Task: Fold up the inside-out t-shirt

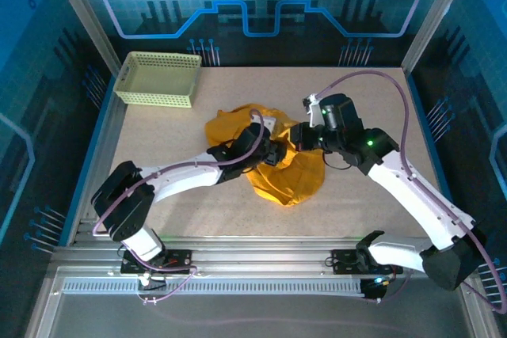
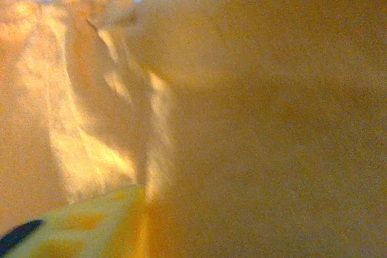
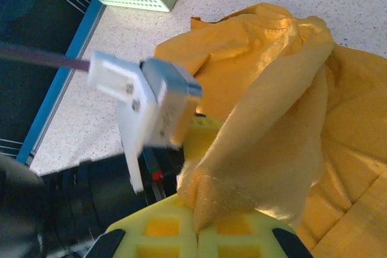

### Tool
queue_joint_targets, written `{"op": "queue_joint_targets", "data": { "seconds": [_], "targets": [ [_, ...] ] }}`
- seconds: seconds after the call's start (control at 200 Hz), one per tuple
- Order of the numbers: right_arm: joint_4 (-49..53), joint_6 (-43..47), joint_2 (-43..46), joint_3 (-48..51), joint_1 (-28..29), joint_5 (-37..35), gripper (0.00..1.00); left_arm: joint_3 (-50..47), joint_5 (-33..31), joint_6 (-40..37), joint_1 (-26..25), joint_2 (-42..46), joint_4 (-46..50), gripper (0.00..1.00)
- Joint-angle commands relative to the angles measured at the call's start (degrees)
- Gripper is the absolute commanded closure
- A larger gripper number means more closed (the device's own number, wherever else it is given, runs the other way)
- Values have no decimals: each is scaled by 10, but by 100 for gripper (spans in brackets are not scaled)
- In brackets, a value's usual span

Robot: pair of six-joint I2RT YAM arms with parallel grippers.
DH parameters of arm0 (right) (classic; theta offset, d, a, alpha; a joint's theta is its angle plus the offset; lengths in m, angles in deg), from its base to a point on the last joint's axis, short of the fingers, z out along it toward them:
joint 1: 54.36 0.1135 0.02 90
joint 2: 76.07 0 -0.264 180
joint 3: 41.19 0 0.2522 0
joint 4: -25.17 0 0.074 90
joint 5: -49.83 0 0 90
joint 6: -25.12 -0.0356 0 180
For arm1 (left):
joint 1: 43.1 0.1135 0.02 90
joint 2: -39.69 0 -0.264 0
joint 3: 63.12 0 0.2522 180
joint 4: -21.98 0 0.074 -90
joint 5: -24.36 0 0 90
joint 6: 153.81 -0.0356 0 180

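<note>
Found the inside-out t-shirt (image 1: 287, 176) bunched in a mustard heap on the middle of the table (image 1: 198, 211), well apart from the pale green mesh basket (image 1: 158, 78) at the far left corner. Saw both arms reaching in over the heap and meeting above its middle. Noted the right gripper (image 3: 196, 225) clamped tight on a fold of the cloth (yellow pads pressed together, a stitched hem pinched between them), the fold stretching away from the pinch to the rest of the shirt. Placed the left gripper (image 1: 272, 153) just beside the right one, down against the fabric. Had its jaws about half open, but could not tell whether they had hold of anything: looked through the left wrist camera onto blurred orange cloth pressed close, with what seemed to be one yellow finger (image 2: 91, 228) at the lower edge.
</note>
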Motion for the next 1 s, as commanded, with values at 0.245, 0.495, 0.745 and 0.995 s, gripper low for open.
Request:
{"op": "queue_joint_targets", "data": {
  "seconds": [0.245, 0.495, 0.745, 0.995],
  "targets": [
    [-16, 8, -29, 16, -42, -33, 100, -55, 159, -27, 16, 34, -119, 95],
    [-69, 43, -138, -9, -110, -39, 100, -92, 287, -32, 17, 59, -134, 100],
    [-68, 72, -114, 16, -117, -28, 56, -92, 308, 29, 45, 40, -155, 100],
    [-75, 77, 48, 122, -74, 49, 54, -80, 338, 70, 75, 6, -202, 100]
  ]
}}
